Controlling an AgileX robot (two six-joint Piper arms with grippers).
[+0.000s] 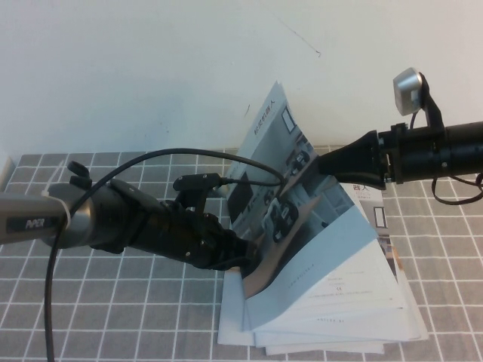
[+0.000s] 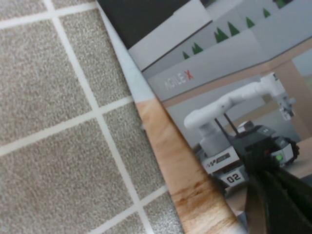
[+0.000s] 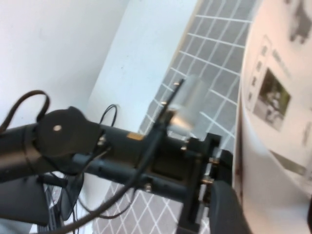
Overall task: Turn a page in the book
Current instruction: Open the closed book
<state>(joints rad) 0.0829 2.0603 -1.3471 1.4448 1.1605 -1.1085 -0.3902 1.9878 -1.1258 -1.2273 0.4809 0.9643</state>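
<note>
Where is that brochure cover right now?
In the high view the book lies on the checked cloth right of centre, its cover lifted upright between the left hand and right hand.

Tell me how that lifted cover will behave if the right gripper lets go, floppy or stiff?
Probably floppy: the cover already curves between the left gripper and the right gripper. Likely light, since it stands raised. It may fall back onto the book.
</note>
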